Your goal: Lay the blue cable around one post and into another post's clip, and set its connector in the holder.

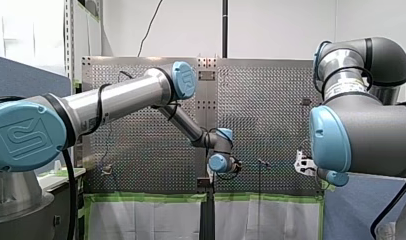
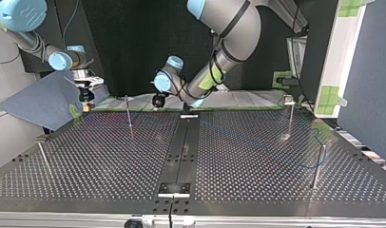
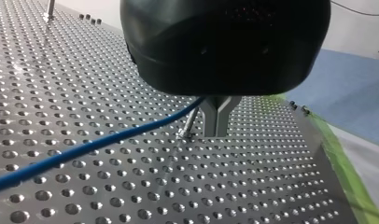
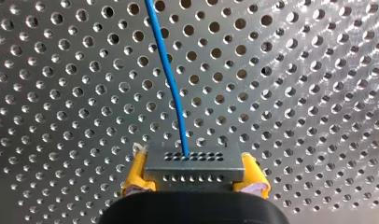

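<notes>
**Q:** Where is the cable at this moment?

**A:** It is strung between my two arms, over the perforated metal desk [image 3: 85, 70]. The blue cable [image 3: 99, 142] is a thin, smooth, round line. It runs up to my left arm's metal fingers [image 3: 211, 119], which are closed together, and the cable looks pinched at their root. Its other end is the connector [image 4: 192, 165], a grey, flat-faced metal block with two rows of small holes. My right jaws are closed on its two short sides, gripping it between the yellow pads [image 4: 134, 175].

**Q:** What does the coming move turn on?

**A:** It turns on a thin steel post [image 3: 188, 125]. In the left wrist view it stands near my left jaws, on the side where the cable leaves them. The cable's long axis passes close beside it. In the top view my left jaws hang at the desk's far edge near the middle, and my right jaws are at the far left corner. A slim post [image 2: 129, 114] stands between them. My left arm looks the nearer to it. I judge the wrap falls to that arm while my right holds the connector clear.

**Q:** And the clip?

**A:** The clip-topped post [image 2: 290, 118] stands at the top view's far right, well apart from both jaws. The cable looks limp and slick, so I judge slack could let it ride off a narrow post.
</notes>
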`<state>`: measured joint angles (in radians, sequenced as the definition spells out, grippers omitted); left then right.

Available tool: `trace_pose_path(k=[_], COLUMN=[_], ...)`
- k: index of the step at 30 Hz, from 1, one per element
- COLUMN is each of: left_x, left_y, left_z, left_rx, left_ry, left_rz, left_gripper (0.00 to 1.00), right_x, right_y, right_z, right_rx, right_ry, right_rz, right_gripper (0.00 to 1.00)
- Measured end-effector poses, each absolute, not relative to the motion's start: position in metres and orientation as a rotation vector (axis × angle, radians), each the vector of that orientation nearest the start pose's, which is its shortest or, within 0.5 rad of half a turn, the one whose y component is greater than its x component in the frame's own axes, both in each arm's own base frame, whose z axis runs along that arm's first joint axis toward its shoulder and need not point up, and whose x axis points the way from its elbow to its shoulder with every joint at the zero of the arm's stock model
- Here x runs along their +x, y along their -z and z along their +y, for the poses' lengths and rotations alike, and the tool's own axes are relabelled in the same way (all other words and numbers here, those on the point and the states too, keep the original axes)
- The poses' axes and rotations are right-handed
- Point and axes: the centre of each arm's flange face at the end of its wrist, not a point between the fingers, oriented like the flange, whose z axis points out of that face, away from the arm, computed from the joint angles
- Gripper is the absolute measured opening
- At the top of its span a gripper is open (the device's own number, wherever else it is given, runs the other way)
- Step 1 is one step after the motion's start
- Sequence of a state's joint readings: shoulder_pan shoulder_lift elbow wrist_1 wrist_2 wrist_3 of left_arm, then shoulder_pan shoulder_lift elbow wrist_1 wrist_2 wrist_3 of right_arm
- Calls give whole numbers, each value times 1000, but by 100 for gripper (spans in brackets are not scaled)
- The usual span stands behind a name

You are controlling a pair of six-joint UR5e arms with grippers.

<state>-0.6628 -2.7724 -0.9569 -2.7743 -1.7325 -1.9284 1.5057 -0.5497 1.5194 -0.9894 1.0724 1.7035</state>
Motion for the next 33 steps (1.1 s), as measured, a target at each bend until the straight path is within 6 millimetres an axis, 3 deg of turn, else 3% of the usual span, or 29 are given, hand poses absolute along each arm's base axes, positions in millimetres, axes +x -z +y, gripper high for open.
trace_pose_path(k=[13,22,33], left_x=[578,586,589], left_y=[5,1,-3], left_z=[-579,-574,-574], left_rx=[143,137,135], left_ry=[589,586,584], left_rz=[1798,1797,1798], left_gripper=[2,2,2], right_x=[135,135,132], right_y=[32,46,33], right_z=[-697,-707,-727], right_rx=[1453,1469,1457], right_ry=[-1627,-1620,-1622], right_rz=[-1052,-1074,-1058], right_gripper=[0,0,0])
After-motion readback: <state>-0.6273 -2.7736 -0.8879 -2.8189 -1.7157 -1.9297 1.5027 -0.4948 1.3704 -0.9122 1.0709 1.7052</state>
